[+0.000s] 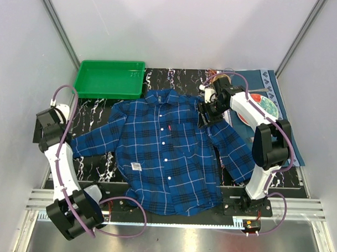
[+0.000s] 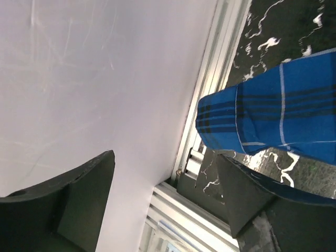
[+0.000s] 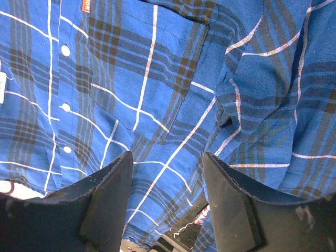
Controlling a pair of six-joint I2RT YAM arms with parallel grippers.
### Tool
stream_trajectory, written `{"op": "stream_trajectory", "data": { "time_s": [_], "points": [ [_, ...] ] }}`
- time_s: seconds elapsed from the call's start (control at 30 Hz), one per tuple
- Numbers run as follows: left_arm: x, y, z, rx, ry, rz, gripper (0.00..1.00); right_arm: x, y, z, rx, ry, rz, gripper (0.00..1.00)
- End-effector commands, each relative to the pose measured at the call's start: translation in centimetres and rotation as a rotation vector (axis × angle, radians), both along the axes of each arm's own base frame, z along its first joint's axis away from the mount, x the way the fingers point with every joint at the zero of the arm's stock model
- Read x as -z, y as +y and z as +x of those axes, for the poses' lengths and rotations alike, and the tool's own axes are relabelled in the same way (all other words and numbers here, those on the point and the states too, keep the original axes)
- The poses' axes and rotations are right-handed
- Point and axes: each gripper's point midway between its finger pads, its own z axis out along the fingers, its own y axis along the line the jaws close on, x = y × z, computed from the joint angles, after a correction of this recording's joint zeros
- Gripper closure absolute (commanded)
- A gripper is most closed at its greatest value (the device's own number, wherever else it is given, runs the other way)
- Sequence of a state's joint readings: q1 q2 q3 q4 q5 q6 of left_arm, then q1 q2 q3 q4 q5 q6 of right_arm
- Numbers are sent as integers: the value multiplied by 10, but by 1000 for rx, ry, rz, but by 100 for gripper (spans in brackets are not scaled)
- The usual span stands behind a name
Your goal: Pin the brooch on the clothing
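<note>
The clothing [image 1: 162, 148], a blue plaid button-up shirt, lies spread flat on the black marbled mat, collar towards the back. My right gripper [image 1: 209, 113] hovers just above its left shoulder, open and empty. In the right wrist view the open gripper [image 3: 167, 157] looks down on the chest pocket [image 3: 147, 79] and the white buttons [image 3: 65, 107]. My left gripper [image 1: 46, 133] is at the far left by the wall, open and empty [image 2: 165, 157]; the sleeve cuff [image 2: 252, 123] lies just beyond it. The brooch shows in no view.
A green tray [image 1: 110, 80] stands at the back left. A plate with red and green parts [image 1: 266, 105] sits on a blue patterned cloth [image 1: 284, 135] at the back right. White walls close in on both sides. A white label [image 1: 136, 166] is on the shirt.
</note>
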State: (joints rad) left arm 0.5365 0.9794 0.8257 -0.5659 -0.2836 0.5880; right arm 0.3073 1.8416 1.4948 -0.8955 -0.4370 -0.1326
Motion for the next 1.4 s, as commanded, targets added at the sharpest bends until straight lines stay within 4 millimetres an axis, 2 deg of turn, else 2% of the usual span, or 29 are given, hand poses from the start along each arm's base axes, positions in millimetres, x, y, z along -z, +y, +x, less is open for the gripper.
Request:
{"op": "stream_trajectory", "data": {
  "time_s": [0.0, 0.03, 0.1, 0.13, 0.2, 0.23, 0.27, 0.3, 0.33, 0.37, 0.4, 0.53, 0.6, 0.77, 0.93, 1.03, 1.07, 1.13, 1.17, 1.2, 1.27, 1.3, 1.37],
  "points": [
    [-47, -7, 35, 148, -162, 60, 16, -22, 3, 1, -34, -53, 15, 37],
    [-55, -15, 42, 195, -187, 41, 16, -21, 4, 0, -41, -55, 11, 37],
    [-47, -57, 56, 394, -178, -86, 15, -19, 6, 1, -54, -59, 6, 37],
    [-43, -75, 56, 498, -124, -118, 12, -18, 8, 1, -59, -60, 4, 37],
    [-33, -113, 69, 698, -66, -198, 6, -15, 14, 3, -69, -62, -2, 37],
    [-22, -124, 66, 773, 11, -222, 6, -13, 15, 5, -73, -59, -7, 37],
    [-5, -132, 72, 820, 68, -298, 6, -15, 17, 8, -75, -71, -9, 37],
    [-8, -133, 78, 846, 93, -316, 7, -13, 19, 9, -83, -79, -16, 37],
    [0, -133, 77, 854, 152, -354, 9, -10, 20, 10, -86, -75, -23, 37],
    [21, -130, 81, 854, 238, -414, 10, -11, 21, 12, -91, -79, -22, 37],
    [19, -125, 87, 860, 264, -409, 14, -10, 24, 11, -103, -80, -26, 37],
    [48, -108, 96, 882, 372, -400, 18, 0, 33, 10, -142, -76, -49, 37],
    [56, -106, 98, 875, 397, -415, 23, 4, 35, 12, -153, -90, -67, 37],
    [88, -106, 104, 843, 442, -476, 26, 17, 51, 20, -189, -123, -105, 37],
    [127, -93, 97, 790, 528, -471, 37, 35, 55, 25, -206, -108, -146, 37],
    [145, -78, 86, 751, 576, -450, 50, 47, 51, 26, -212, -98, -174, 38],
    [147, -68, 81, 717, 588, -445, 64, 50, 51, 26, -216, -94, -178, 38],
    [152, -54, 74, 672, 612, -436, 84, 54, 50, 26, -219, -93, -188, 38],
    [152, -35, 66, 614, 638, -407, 96, 56, 49, 26, -218, -91, -192, 38],
    [152, -26, 63, 590, 644, -397, 100, 58, 47, 27, -219, -93, -201, 38],
    [144, 8, 51, 486, 661, -320, 100, 61, 46, 28, -222, -92, -213, 38],
    [140, 21, 52, 446, 637, -280, 100, 62, 44, 29, -218, -97, -227, 37],
    [122, 43, 46, 372, 617, -202, 100, 61, 41, 30, -214, -103, -238, 37]
  ]
}}
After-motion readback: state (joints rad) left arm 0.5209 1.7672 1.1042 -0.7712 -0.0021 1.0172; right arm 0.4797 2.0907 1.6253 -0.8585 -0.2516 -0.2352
